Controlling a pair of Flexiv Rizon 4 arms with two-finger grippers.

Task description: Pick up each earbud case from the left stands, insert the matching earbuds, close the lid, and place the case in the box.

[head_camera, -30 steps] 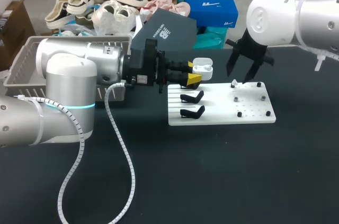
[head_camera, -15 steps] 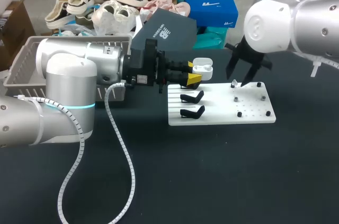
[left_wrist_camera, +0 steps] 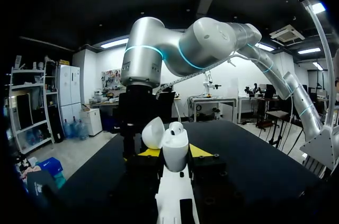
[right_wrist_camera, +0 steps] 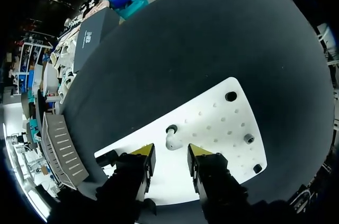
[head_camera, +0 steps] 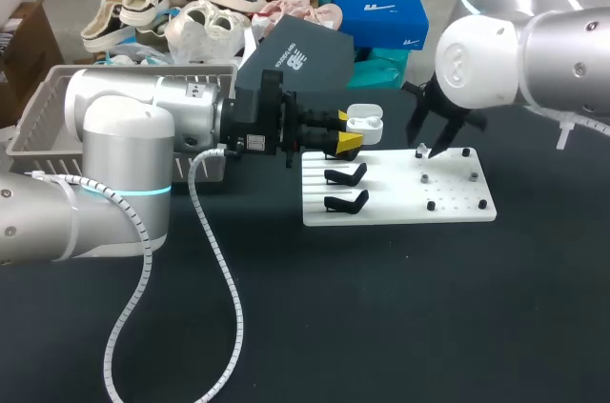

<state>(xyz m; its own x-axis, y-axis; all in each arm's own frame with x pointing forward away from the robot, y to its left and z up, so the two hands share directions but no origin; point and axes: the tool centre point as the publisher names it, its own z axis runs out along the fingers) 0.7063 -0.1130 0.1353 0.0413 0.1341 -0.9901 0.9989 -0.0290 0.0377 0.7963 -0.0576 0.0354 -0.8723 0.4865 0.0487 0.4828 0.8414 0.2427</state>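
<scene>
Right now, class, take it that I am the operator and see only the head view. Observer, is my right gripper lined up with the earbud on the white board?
Observer: Yes. In the right wrist view the earbud stands upright on the white board, just ahead of the open right gripper. It is centred on the gap and touches neither finger.
Operator: And how is the case sitting in my left gripper?
Observer: The left wrist view shows the earbud case upright and centred in the left gripper, with a yellow tip against each side. Its lid is swung open to one side.
</scene>
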